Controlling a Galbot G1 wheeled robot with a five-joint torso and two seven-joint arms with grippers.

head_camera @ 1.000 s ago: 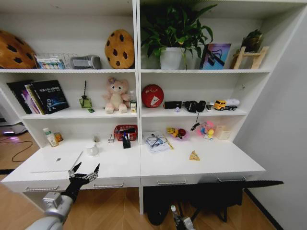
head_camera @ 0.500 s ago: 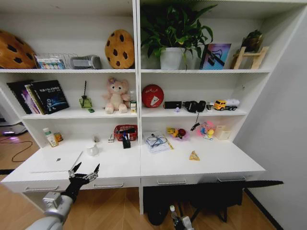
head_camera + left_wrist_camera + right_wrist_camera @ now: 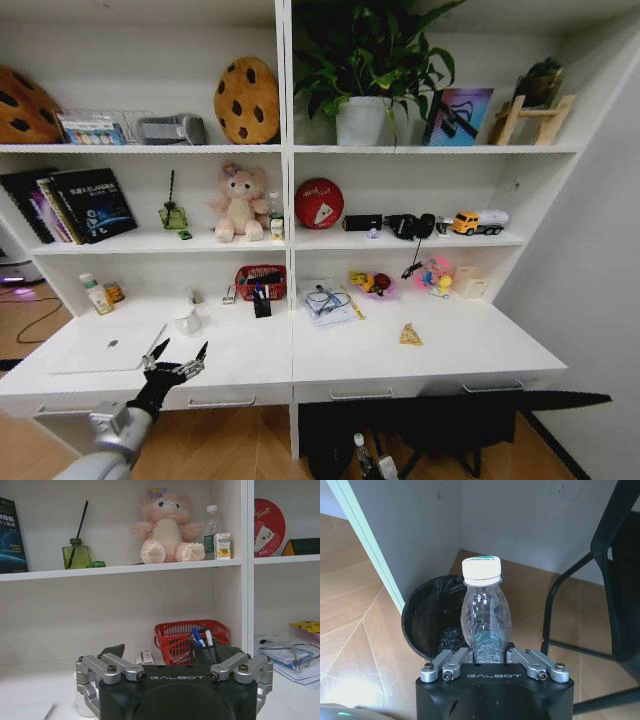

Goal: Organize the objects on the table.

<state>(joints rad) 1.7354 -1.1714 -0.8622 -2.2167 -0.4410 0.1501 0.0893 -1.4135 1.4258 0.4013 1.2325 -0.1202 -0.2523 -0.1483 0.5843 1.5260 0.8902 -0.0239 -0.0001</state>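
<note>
The left claw is hovering with fingers spread over the front edge of the white desk, just beside the silver laptop lying flat near the desk's left end. The laptop is probably stiff, smooth and slippery; grasping a thin edge seems best. The right claw, marked "GALBOT", is gripping a clear plastic bottle, light and crushable, above a black bin.
</note>
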